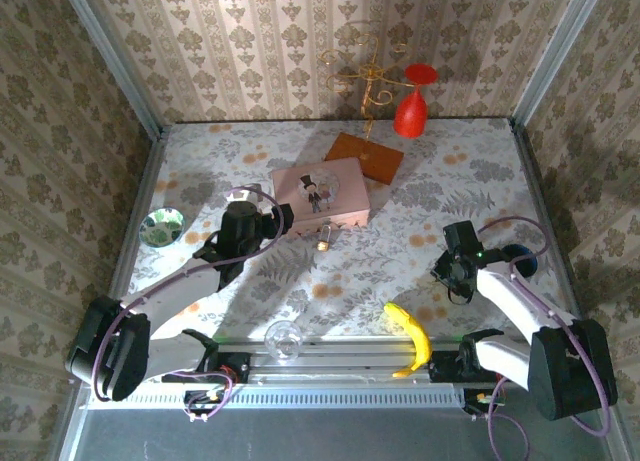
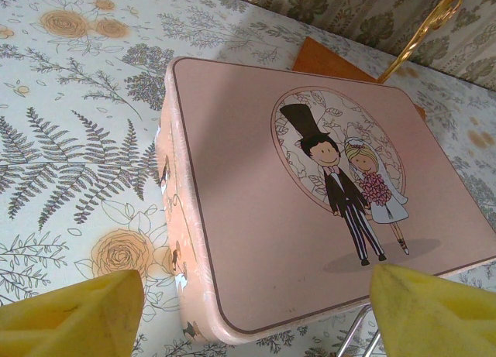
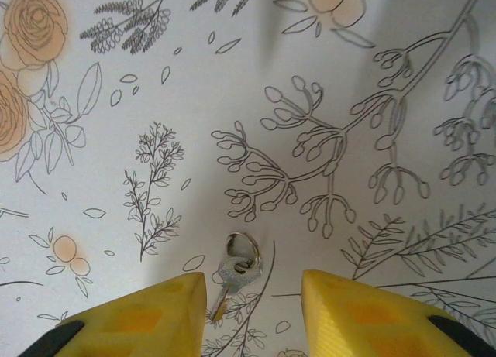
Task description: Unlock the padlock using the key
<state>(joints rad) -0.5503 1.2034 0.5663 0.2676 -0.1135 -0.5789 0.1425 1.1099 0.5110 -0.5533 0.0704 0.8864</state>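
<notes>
The tiny brass padlock (image 1: 323, 236) lies on the floral cloth just in front of the pink picture box (image 1: 320, 193). My left gripper (image 1: 278, 221) is at the box's near-left corner. In the left wrist view it (image 2: 256, 278) stands open, its yellow fingertips (image 2: 93, 307) on either side of the box (image 2: 310, 202) corner. A thin pale metal loop (image 2: 358, 338) shows below the box's near edge. The small silver key (image 3: 235, 270) on its ring lies flat on the cloth. My right gripper (image 3: 254, 283) is low over it, jaws apart, the key between them and nearest the left finger (image 3: 167, 310).
A banana (image 1: 411, 339) and a clear glass bowl (image 1: 283, 338) sit near the front rail. A shiny dish (image 1: 162, 225) is at the left. At the back stand a red wine glass (image 1: 413, 103) and a gold wire stand on a brown base (image 1: 363, 156).
</notes>
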